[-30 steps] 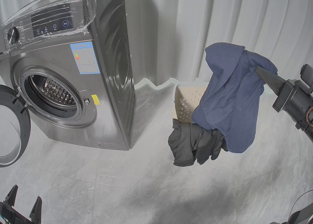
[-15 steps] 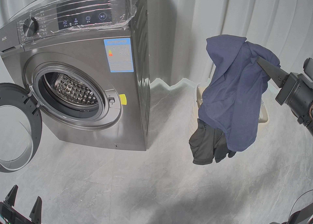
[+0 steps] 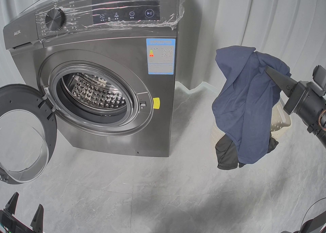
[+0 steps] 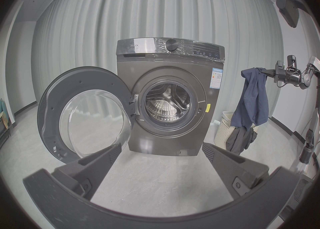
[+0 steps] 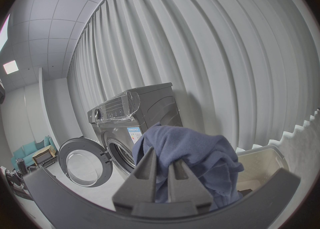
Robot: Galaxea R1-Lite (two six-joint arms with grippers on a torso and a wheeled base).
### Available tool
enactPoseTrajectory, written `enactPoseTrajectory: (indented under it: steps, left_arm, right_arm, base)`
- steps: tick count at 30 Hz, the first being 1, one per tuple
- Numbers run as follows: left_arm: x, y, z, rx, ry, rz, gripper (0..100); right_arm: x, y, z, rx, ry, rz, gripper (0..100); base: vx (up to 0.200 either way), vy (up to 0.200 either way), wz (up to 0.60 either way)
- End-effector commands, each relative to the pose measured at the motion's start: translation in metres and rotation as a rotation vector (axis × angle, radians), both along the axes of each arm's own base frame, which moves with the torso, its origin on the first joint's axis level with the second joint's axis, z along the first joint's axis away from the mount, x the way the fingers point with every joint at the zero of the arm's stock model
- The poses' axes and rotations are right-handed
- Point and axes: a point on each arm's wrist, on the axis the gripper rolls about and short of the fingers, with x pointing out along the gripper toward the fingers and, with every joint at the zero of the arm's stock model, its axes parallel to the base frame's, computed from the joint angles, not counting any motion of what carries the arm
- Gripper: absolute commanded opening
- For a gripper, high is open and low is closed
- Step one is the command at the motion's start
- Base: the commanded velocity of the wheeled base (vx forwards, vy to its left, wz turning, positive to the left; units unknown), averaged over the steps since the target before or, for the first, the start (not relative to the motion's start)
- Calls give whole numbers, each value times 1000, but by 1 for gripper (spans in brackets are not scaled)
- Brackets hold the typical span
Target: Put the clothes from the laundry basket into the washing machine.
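1. The right gripper [image 3: 269,71], held high on the robot's right, has its jaws closed on a small pinch of the blue garment [image 3: 246,108] near its top edge.
2. The garment hangs free from that pinch. Its long axis is vertical and its hem points at the floor [image 3: 163,189]. It is above the laundry basket [image 3: 283,121] and well apart from the washing machine [image 3: 112,50].
3. A dark garment [image 3: 227,154] droops over the basket's near rim, just under the blue hem. Whether the two cloths are tangled or only overlap in view cannot be told.
4. The left gripper [image 3: 26,206] sits low with its jaws parted and empty. It faces the open drum [image 3: 96,92], whose door [image 3: 23,135] is swung wide to the robot's left.
5. The likely risks are these: the narrow grip could let the cloth slip during the carry across. The trailing hem could drag the dark garment onto the floor. The long drape could also catch on the drum's lower lip instead of going in.
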Motion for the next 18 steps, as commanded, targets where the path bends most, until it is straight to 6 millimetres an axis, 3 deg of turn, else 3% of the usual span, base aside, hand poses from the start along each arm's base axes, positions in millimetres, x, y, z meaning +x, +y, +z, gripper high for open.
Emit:
enactPoseTrajectory:
  steps: [1,12,18]
  left_arm:
    - [0,0,-4,-1,-5,0,100]
    - [0,0,-4,-1,-6,0,100]
    - [0,0,-4,-1,-5,0,100]
  right_arm:
    - [3,-2,-2,-4,7,-16,0]
    - [4,-3,-6,-13,23,-30,0]
    - [6,-1,-19,-43,64,-24,0]
  base:
    - [-200,0,0]
    - [-200,0,0]
    - [0,0,0]
